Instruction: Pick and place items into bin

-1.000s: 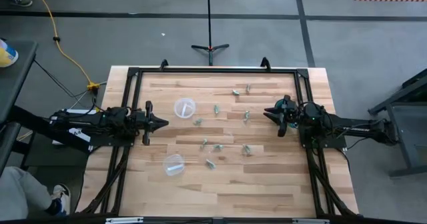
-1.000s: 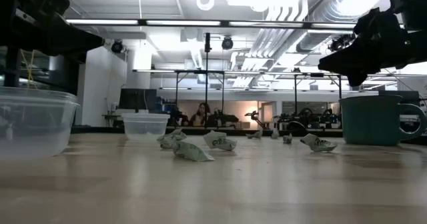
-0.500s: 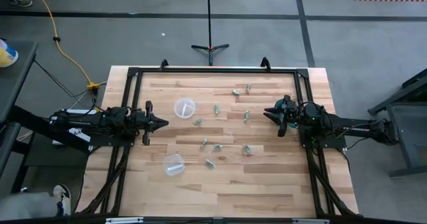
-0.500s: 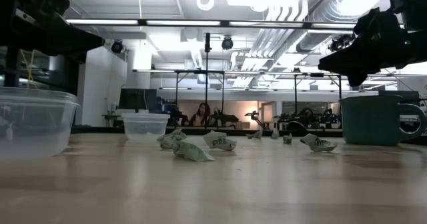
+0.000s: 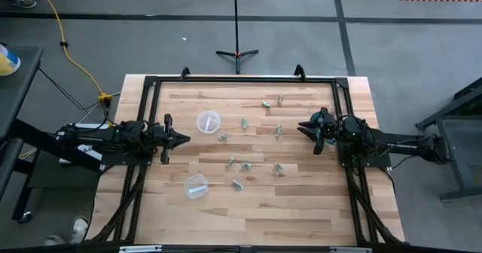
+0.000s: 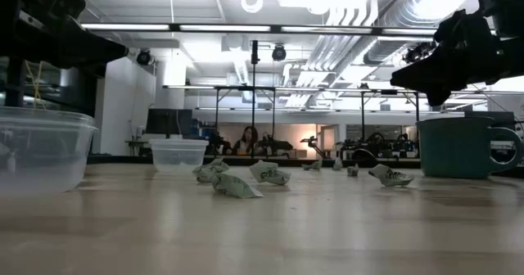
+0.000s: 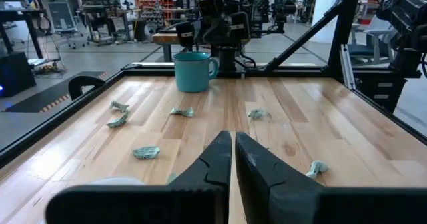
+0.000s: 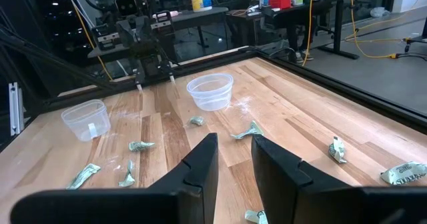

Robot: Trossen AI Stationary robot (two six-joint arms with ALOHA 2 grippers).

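Several tiny pale green-grey crumpled items lie scattered on the wooden table's middle, such as one (image 5: 245, 123), another (image 5: 279, 169) and a third (image 5: 238, 185); the low view shows them as raised lumps. Two clear cups stand left of them, one farther (image 5: 208, 121) and one nearer (image 5: 196, 186). My left gripper (image 5: 184, 139) (image 7: 233, 144) hovers slightly open at the table's left side, pointing right. My right gripper (image 5: 301, 126) (image 8: 233, 147) hovers open at the right side, pointing left. Neither touches anything.
A teal mug (image 7: 193, 71) (image 6: 458, 148) stands on the table under the right arm. A black frame (image 5: 241, 80) runs round the table's edges. Bare wood lies along the near edge (image 5: 286, 219). A person's shoe (image 5: 79, 224) shows off the near left corner.
Both arms have kept still and the items have not moved. The person at the table's near left corner has drawn back, leaving only a shoe in the high view.
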